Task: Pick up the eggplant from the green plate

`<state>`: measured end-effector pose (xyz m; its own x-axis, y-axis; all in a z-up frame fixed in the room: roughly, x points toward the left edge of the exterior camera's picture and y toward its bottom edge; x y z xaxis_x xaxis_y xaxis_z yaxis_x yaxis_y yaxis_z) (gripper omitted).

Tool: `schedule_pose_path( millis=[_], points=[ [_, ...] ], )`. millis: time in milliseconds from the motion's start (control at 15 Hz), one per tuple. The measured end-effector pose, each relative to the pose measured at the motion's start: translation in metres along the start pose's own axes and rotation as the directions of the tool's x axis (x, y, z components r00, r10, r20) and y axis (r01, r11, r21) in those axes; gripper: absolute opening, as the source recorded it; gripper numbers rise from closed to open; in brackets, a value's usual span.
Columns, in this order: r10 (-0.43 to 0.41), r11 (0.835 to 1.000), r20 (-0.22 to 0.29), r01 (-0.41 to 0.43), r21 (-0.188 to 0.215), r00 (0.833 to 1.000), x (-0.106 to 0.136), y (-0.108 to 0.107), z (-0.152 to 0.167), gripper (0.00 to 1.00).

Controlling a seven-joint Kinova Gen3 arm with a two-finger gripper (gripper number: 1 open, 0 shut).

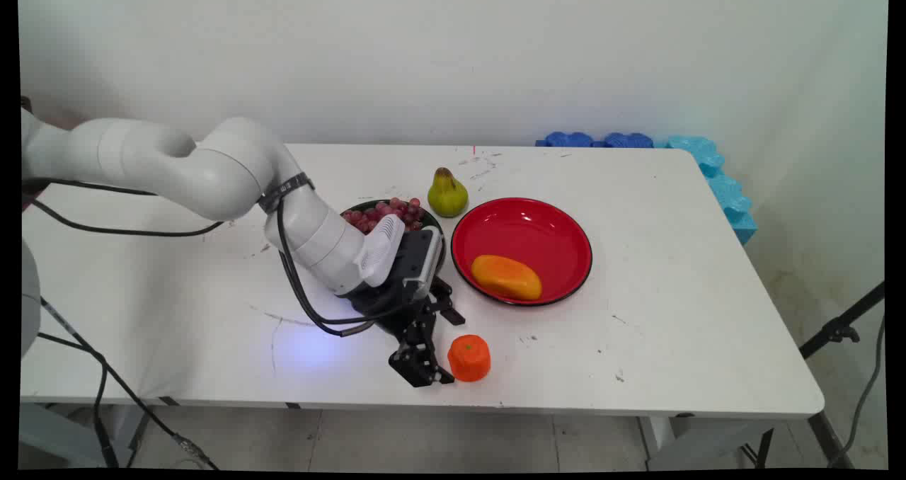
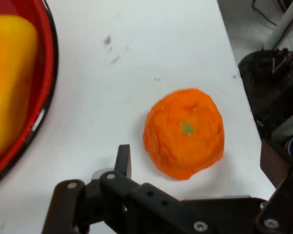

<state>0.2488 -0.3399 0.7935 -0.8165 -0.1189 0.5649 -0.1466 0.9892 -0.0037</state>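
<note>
Gripper lowered near the table's front edge, fingers spread wide, holding nothing; one finger visible in hand view just beside the orange, apart from it. Orange upright on the table, green stem mark facing up, just right of the gripper in main view. Beyond it, red plate holding a yellow-orange fruit. Left of the plate, dark bowl of red grapes, partly hidden by the arm. Green pear upright behind bowl and plate.
</note>
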Motion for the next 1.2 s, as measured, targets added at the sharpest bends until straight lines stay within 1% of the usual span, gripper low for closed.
schedule_pose_path(
  millis=[133, 267, 467, 667, 933, 1067, 1200],
  points=[
    [0.013, 1.0, -0.014, -0.012, 0.004, 1.0, 0.007, -0.001, -0.009, 1.0],
    [0.023, 1.0, -0.043, -0.022, 0.02, 0.999, 0.018, -0.003, -0.028, 1.0],
    [0.021, 0.998, -0.085, -0.016, 0.064, 0.996, 0.032, -0.01, -0.063, 1.0],
    [0.001, 0.995, -0.112, 0.01, 0.103, 0.994, 0.038, -0.02, -0.096, 1.0],
    [-0.03, 0.987, -0.123, 0.049, 0.155, 0.992, 0.033, -0.04, -0.13, 1.0],
    [-0.057, 0.979, -0.114, 0.078, 0.188, 0.992, 0.023, -0.054, -0.145, 1.0],
    [-0.086, 0.972, -0.098, 0.105, 0.211, 0.991, 0.012, -0.067, -0.151, 1.0]
  ],
)
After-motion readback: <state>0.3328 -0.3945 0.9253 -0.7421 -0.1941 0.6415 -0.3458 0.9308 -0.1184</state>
